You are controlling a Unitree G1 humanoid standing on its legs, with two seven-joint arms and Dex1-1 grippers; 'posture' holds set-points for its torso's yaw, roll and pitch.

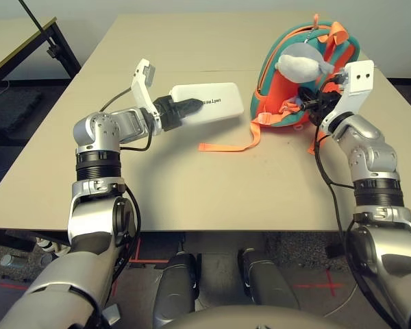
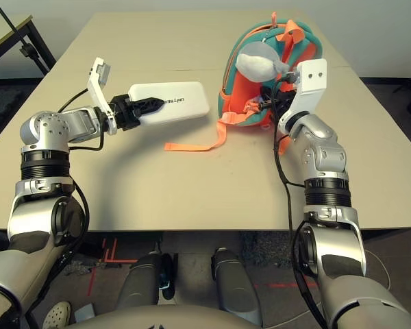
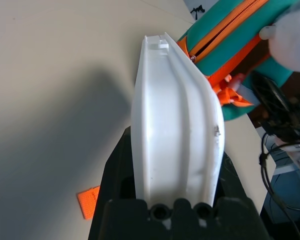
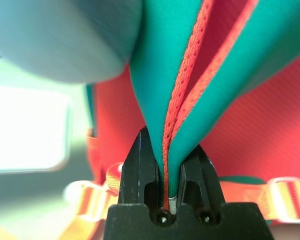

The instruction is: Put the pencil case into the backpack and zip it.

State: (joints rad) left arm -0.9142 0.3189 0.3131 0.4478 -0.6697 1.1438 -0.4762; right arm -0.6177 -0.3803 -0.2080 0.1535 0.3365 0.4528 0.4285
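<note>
Your left gripper (image 1: 185, 108) is clenched on the case (image 1: 209, 103), its black fingers clamped on the end of the case nearest the arm. In the left wrist view the case (image 3: 177, 130) stands on edge between the two fingers (image 3: 115, 175), its thin white side facing the camera, with the far end pointing at the backpack (image 3: 225, 30). From the head camera the case is held above the table (image 1: 192, 185) near its middle, just left of the backpack (image 1: 288, 96) and not yet inside it; it is lifted well clear of the tabletop. Your right gripper (image 4: 166, 172) is closed on the backpack, pinching a fold of teal fabric with orange trim (image 4: 177, 125) between its fingers. The backpack lies on the right half of the table with its orange front panel toward you, and the grey plush toy (image 1: 301, 65) rests on top of it, just above your right gripper (image 1: 314, 101). A loose orange strap (image 1: 229, 145) trails from the backpack across the table and ends below the case.
</note>
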